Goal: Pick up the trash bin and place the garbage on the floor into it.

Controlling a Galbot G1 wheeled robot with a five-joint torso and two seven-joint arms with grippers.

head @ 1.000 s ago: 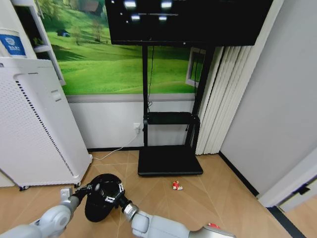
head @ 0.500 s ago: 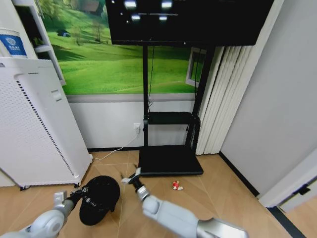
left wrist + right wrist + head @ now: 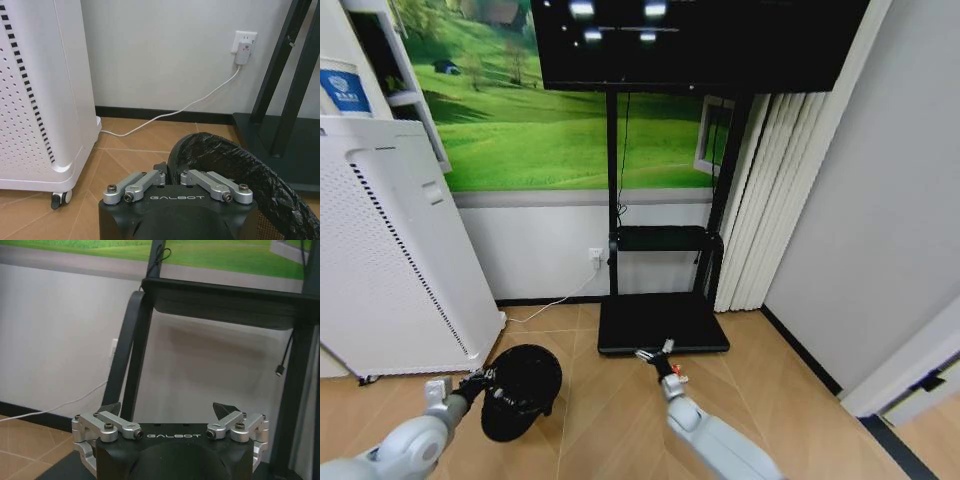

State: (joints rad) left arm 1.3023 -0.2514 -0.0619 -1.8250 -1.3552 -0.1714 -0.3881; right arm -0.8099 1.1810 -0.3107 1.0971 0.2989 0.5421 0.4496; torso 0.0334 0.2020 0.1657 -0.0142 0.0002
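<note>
The trash bin [image 3: 523, 388], small, round and black with a black bag liner [image 3: 240, 167], is held up, tilted, over the tan herringbone floor [image 3: 590, 420] at the lower left. My left gripper [image 3: 480, 384] is at its near-left rim, and in the left wrist view the left gripper [image 3: 172, 175] is shut on that rim. My right gripper [image 3: 655, 351] hovers open just above the front edge of the TV-stand base; its spread fingertips [image 3: 112, 408] face the stand's legs. A small red-and-white piece of garbage [image 3: 679, 377] lies on the floor right beside the right wrist, partly covered by it.
A tall white perforated appliance [image 3: 390, 260] on casters stands left of the bin. The flat black TV-stand base [image 3: 660, 322] and its posts sit ahead, under a wall screen [image 3: 690, 40]. A white cord [image 3: 555, 305] runs along the baseboard. Vertical blinds [image 3: 770, 200] and a grey wall close the right.
My right arm has swung away from the bin, moving right and forward to the front of the stand base beside the red garbage. The left gripper has stayed on the bin's rim.
</note>
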